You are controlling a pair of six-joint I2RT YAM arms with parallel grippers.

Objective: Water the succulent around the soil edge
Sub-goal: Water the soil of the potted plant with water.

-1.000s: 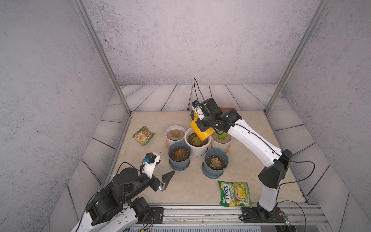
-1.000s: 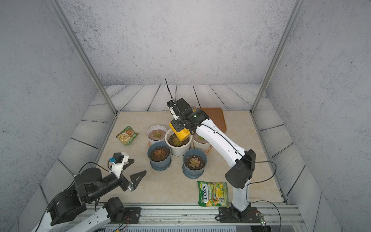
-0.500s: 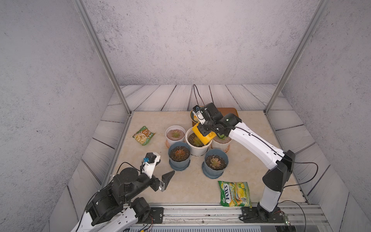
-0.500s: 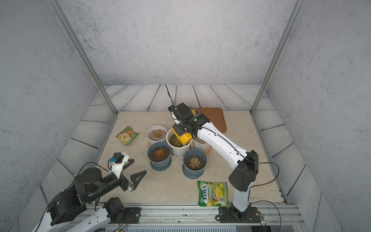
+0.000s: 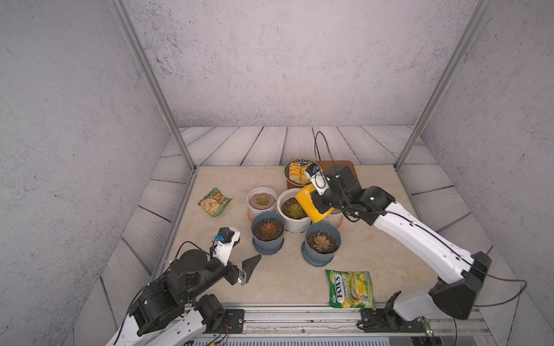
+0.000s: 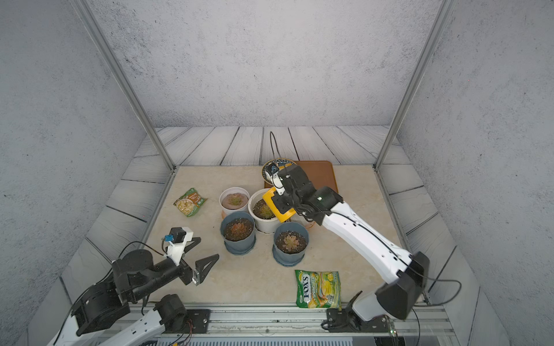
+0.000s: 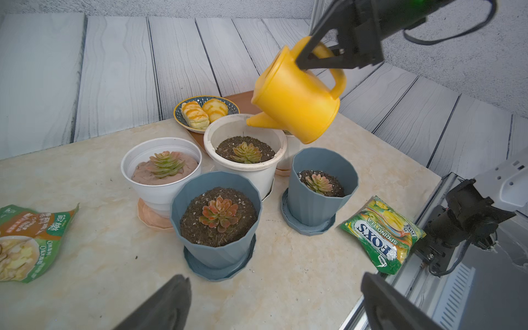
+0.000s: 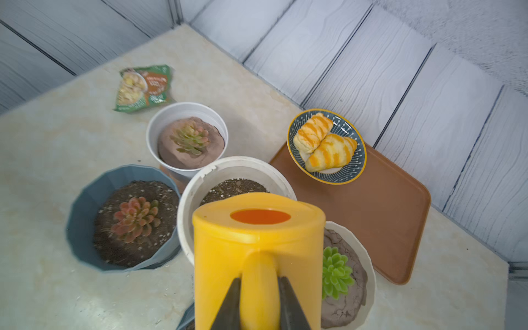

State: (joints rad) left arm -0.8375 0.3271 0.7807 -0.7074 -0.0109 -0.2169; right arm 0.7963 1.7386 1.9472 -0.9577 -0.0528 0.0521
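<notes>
**watering can [image 5: 313, 206] shifted along pot rim**

right claw [image 8: 259, 288] stays clenched on the watering can handle. the can has slid from 1 toward 3 o'clock of the large white pot [image 7: 245, 171], with its spout dipped over the soil edge, clear of the succulent [image 7: 246, 152]. edge pass likely underway. left claw [image 6: 209, 247] released, idle.

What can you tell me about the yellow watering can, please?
The watering can is yellow, matte plastic by its look, with a round body, a loop handle, a short tapered spout and an oval fill hole on top. The right gripper holds it aloft, jaws shut on the handle. It is tilted spout-down, the spout over the rim of the large white pot. No water shows.
</notes>
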